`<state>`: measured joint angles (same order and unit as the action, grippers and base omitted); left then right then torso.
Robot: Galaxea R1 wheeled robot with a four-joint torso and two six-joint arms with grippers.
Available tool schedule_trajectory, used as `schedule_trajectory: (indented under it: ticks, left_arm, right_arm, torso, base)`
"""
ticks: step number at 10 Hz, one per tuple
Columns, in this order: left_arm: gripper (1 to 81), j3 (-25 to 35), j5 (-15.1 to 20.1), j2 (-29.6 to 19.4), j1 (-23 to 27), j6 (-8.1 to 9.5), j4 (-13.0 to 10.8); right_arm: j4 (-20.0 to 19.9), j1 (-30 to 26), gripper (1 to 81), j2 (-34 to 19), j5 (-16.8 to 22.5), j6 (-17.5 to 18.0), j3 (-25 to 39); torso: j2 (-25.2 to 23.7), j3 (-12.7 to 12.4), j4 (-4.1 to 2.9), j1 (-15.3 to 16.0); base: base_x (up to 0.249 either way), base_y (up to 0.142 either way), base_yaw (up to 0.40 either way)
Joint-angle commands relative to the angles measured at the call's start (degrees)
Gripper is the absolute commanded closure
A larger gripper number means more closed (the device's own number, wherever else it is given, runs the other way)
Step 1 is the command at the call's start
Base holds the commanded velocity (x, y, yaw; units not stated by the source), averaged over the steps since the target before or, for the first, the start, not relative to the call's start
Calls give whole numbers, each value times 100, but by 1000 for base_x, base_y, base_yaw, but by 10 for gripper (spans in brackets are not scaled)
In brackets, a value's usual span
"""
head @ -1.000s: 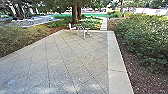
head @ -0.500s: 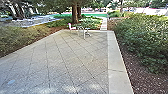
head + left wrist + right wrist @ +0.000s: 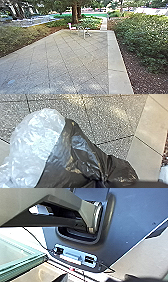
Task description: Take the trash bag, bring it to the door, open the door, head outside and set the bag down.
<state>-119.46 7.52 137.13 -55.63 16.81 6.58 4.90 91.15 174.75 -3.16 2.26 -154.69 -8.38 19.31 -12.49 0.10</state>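
Observation:
A trash bag [image 3: 85, 154], black plastic bunched against a whitish, see-through part, fills much of the left wrist view above speckled paving. Its black plastic gathers into tight folds at my left gripper [image 3: 103, 182], which is shut on it. What lies inside the bag cannot be told. In the right wrist view a glass panel [image 3: 17, 255] with a greenish edge stands beside the robot's body; whether it is the door I cannot tell.
In the head view, a tiled patio [image 3: 57, 60] has a pale border strip [image 3: 117, 62] along its right. Bushes [image 3: 145, 40] grow on both sides. A pinkish chair [image 3: 70, 26] and a small table [image 3: 84, 31] stand at the far end before a tree [image 3: 75, 12].

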Motion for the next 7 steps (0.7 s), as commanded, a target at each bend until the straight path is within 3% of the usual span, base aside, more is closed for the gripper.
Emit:
schedule_trajectory:
  ticks: [1,5,7]
  left_arm:
    - [811,-96,933,-476,1197,42,238]
    - [811,-500,1814,-405,2191,42,440]
    - [811,-509,1964,-502,2420,42,467]
  right_arm:
    - [37,-57,10,80,386,-6,62]
    - [2,-48,10,54,386,-6,54]
    - [-7,-48,10,45,377,-6,54]
  torso:
    - [0,0,0,0]
    - [2,4,0,2]
    - [4,6,0,2]
  base:
    - [0,0,0]
    - [0,0,0]
    - [0,0,0]
